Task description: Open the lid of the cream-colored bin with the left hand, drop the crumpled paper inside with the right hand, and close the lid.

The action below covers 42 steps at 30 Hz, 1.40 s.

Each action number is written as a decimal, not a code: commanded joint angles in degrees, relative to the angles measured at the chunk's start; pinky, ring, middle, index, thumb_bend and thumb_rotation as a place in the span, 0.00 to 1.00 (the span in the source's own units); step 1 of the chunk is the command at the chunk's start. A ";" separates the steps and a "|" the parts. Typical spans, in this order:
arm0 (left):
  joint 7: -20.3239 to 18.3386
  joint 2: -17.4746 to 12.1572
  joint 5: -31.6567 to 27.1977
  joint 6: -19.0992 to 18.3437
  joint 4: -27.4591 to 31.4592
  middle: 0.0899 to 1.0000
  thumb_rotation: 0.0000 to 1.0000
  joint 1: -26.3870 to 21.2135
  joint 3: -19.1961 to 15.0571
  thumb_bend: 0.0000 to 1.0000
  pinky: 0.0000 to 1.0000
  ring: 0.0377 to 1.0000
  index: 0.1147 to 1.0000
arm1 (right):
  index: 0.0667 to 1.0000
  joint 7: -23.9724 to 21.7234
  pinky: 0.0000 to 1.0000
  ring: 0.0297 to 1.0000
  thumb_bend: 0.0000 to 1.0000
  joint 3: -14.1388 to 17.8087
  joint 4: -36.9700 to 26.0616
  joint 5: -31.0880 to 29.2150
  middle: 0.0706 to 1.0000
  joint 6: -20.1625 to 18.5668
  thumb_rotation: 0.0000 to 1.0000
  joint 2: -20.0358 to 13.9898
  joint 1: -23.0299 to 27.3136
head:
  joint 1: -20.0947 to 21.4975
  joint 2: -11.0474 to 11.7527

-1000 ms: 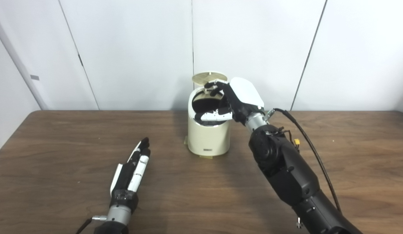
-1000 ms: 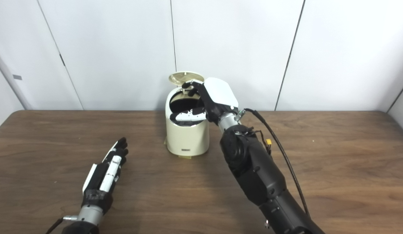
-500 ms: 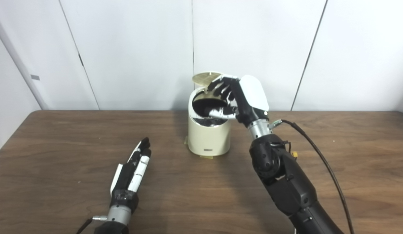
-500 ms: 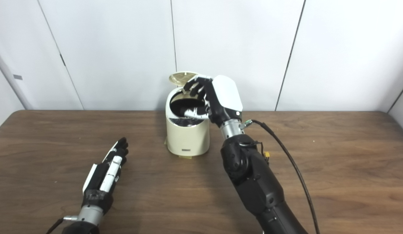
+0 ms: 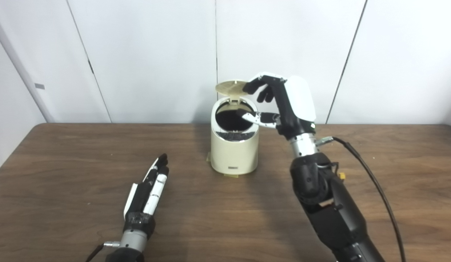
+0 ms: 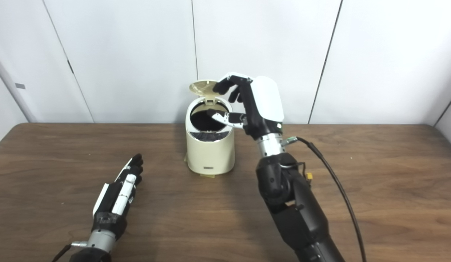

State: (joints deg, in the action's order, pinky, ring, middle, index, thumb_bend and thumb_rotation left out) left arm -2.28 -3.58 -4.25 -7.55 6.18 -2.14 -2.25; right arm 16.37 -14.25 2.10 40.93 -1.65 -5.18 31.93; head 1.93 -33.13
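While the lid stands open: the scene is noted as follows.
Change: the right hand (image 5: 283, 103) has been lifted up and back from the mouth of the cream-colored bin (image 5: 234, 153); its fingers are spread and nothing is held.
Crumpled paper: not seen anywhere; it is judged to lie inside the dark opening.
Lid (image 5: 231, 86): raised at the bin's back rim, so closing is judged the remaining step.
Left hand (image 5: 149, 189): held above the table (image 5: 65, 174), thumb side up, fingers straight and close together, empty.
Writing: a small dark label (image 5: 232, 167) low on the bin's front, unreadable.
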 commanded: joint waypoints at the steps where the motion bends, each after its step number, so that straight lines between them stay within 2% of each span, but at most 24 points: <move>1: -0.94 0.05 -0.85 -0.32 -0.62 0.97 0.77 -0.76 0.40 0.60 1.00 1.00 1.00 | 0.46 -0.09 0.42 0.39 0.50 1.41 -3.94 -0.15 0.48 1.22 0.00 -1.09 0.32 | 0.19 0.00; 3: -1.07 -0.06 -1.23 -0.08 -0.88 0.97 0.77 -0.98 0.13 0.60 1.00 0.99 1.00 | 0.45 -0.32 0.43 0.39 0.50 2.27 -5.88 -0.47 0.47 1.76 0.00 -1.85 -1.63 | 0.42 0.12; 5: -1.09 -0.22 -1.41 -0.04 -1.03 0.97 0.76 -1.18 -0.11 0.59 1.00 0.99 1.00 | 0.46 -0.42 0.37 0.38 0.50 3.10 -7.41 -0.65 0.46 2.08 0.00 -2.40 -3.57 | 0.60 0.13; 8: -1.00 -0.44 -1.49 0.18 -1.51 0.97 0.77 -1.63 -0.54 0.58 1.00 0.98 1.00 | 0.46 -1.38 0.33 0.39 0.50 4.69 -10.40 -0.73 0.47 0.44 0.00 -2.64 -7.23 | 1.13 0.16; 14: -1.39 -1.21 -1.68 0.51 -1.97 0.97 0.76 -2.24 -0.78 0.59 0.98 0.97 1.00 | 0.46 -0.57 0.36 0.39 0.50 8.18 -12.06 -2.37 0.46 1.23 0.00 -3.30 -12.52 | 1.98 0.14; 17: -1.42 -1.57 -1.78 0.14 -1.84 0.96 0.76 -2.46 -0.78 0.60 0.97 0.97 1.00 | 0.47 -1.13 0.36 0.40 0.50 10.26 -13.30 -4.01 0.46 -0.51 0.00 -2.40 -14.66 | 2.41 0.11; 19: -1.45 -1.78 -1.88 0.06 -1.77 0.96 0.75 -2.55 -0.76 0.60 0.97 0.96 1.00 | 0.49 -3.61 0.38 0.41 0.50 11.97 -14.49 -8.34 0.46 -3.35 0.00 -1.26 -15.70 | 2.64 0.15; 20: -1.43 -1.82 -2.00 -0.09 -1.69 0.96 0.75 -2.58 -0.78 0.60 0.97 0.96 1.00 | 0.49 -5.22 0.44 0.41 0.51 12.77 -15.03 -10.84 0.46 -4.89 0.00 -0.83 -16.15 | 2.78 0.11; 21: -1.46 -1.88 -2.17 -0.23 -1.63 0.96 0.74 -2.63 -0.82 0.60 0.97 0.97 1.00 | 0.47 -6.98 0.49 0.51 0.52 13.63 -15.34 -13.76 0.46 -6.77 0.00 -0.37 -16.52 | 2.87 0.07; 23: -1.50 -1.99 -2.33 -0.44 -1.48 0.96 0.74 -2.70 -0.81 0.61 0.98 0.97 1.00 | 0.46 -10.79 0.57 0.63 0.51 15.99 -15.27 -22.53 0.64 -9.82 0.12 0.90 -17.01 | 2.91 -0.02; 24: -1.61 -2.11 -2.45 -0.44 -1.50 0.96 0.75 -2.76 -0.84 0.60 0.98 0.97 1.00 | 0.67 -13.26 0.66 0.73 0.57 17.46 -14.56 -28.21 0.75 -11.25 0.41 1.40 -17.20 | 2.95 -0.06; 25: -1.70 -2.19 -2.51 -0.47 -1.49 0.97 0.76 -2.81 -0.83 0.60 0.98 0.97 1.00 | 0.78 -15.24 0.75 0.82 0.62 18.70 -13.89 -32.85 0.83 -12.22 0.62 1.75 -17.34 | 2.95 -0.06; 27: -1.85 -2.37 -2.75 -0.75 -1.34 0.97 0.77 -2.91 -0.90 0.60 0.99 0.98 1.00 | 0.92 -17.56 0.88 0.94 0.69 20.62 -12.45 -39.05 0.96 -13.58 0.88 2.48 -17.75 | 2.94 -0.04; 28: -1.89 -2.43 -2.83 -0.87 -1.27 0.97 0.77 -2.94 -0.93 0.60 0.99 0.98 1.00 | 0.96 -17.90 0.91 0.97 0.71 21.03 -12.10 -40.56 0.98 -13.96 0.94 2.68 -17.91 | 2.94 -0.07; 30: -2.13 -2.65 -3.21 -1.34 -0.97 0.98 0.77 -3.10 -1.06 0.60 1.00 0.99 1.00 | 0.99 -18.16 0.97 0.99 0.71 21.73 -11.18 -43.00 1.00 -14.28 0.99 3.23 -18.91 | 2.87 -0.19; 32: -2.34 -2.83 -3.44 -1.63 -0.83 0.98 0.78 -3.29 -1.30 0.60 1.00 0.99 1.00 | 1.00 -18.04 0.99 1.00 0.70 21.72 -10.44 -44.05 1.00 -13.48 1.00 3.26 -19.74 | 2.87 -0.26; 42: -2.91 -3.95 -4.32 -2.76 -0.57 0.98 0.81 -5.95 -2.51 0.55 1.00 0.99 1.00 | 1.00 -16.95 1.00 1.00 0.62 22.95 -6.83 -48.11 1.00 -11.06 1.00 3.40 -21.37 | 2.47 -0.12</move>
State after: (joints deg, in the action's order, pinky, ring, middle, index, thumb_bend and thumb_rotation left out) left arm -4.95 -6.85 -8.29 -10.62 4.52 -5.23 -4.48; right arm -0.55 8.31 -3.48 -6.33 -15.64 -1.96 9.05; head 4.40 -33.22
